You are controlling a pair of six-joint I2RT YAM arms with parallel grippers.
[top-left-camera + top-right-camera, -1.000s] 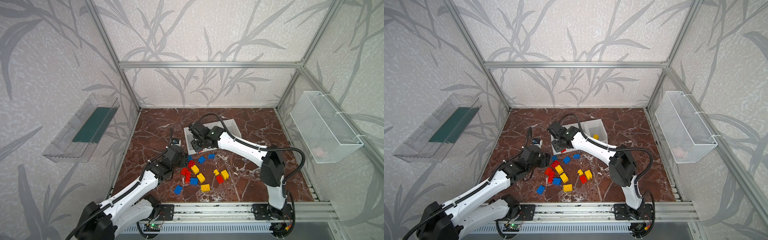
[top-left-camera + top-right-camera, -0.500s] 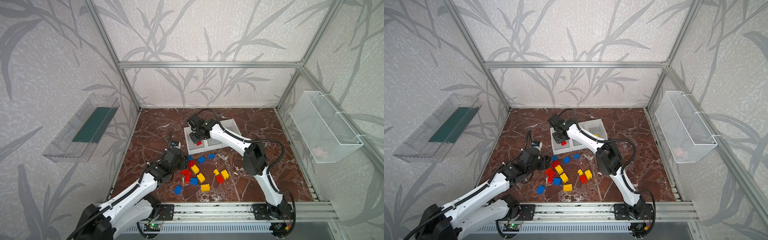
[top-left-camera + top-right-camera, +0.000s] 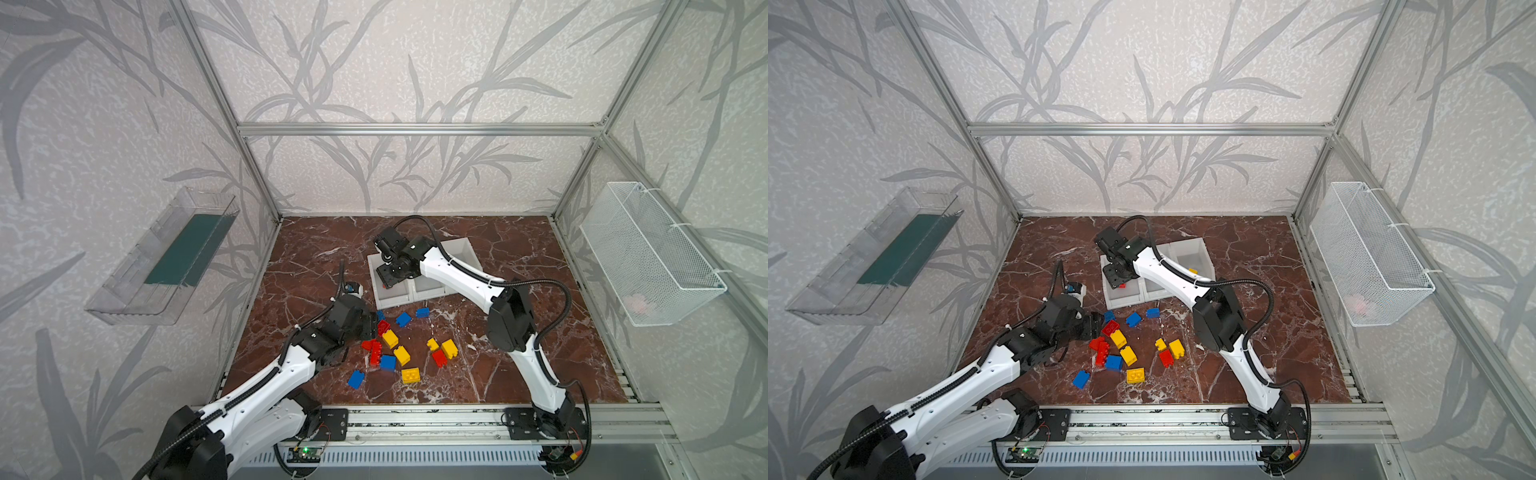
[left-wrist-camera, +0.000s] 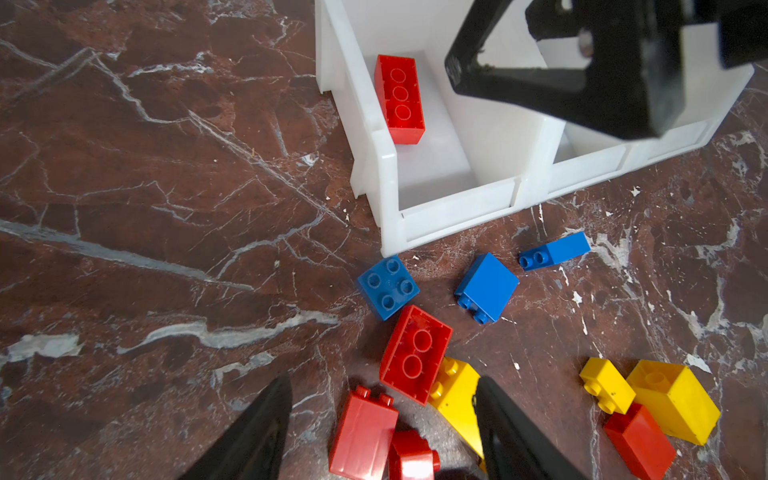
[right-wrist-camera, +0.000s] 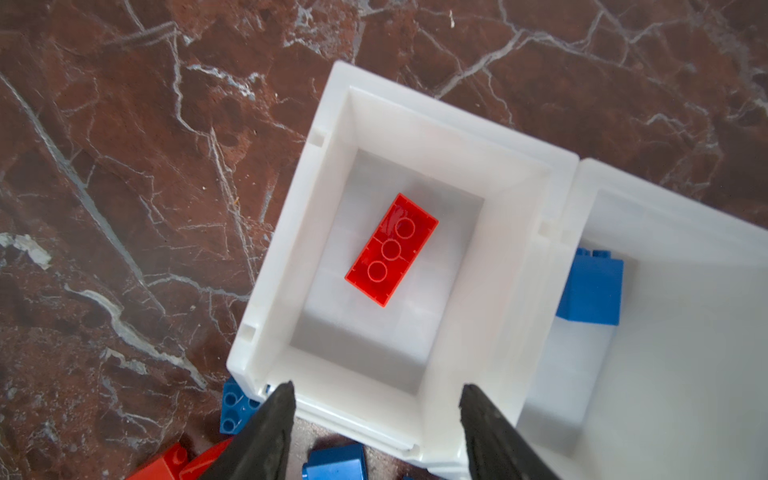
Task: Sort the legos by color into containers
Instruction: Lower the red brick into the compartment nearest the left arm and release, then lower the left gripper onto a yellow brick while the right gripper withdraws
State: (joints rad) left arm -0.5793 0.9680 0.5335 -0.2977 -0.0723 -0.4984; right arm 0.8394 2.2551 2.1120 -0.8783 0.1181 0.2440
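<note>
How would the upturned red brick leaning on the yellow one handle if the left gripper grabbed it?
Likely rigid and light: the red brick shows a hollow plastic underside. Its glossy walls could slip. Resting tilted on the yellow brick, it may rock when touched.

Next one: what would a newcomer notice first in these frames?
Red, blue and yellow bricks scattered on the dark marble floor before the white bins. One red brick lies alone in the end bin under the open right gripper; the left gripper hovers open over the scatter.
</note>
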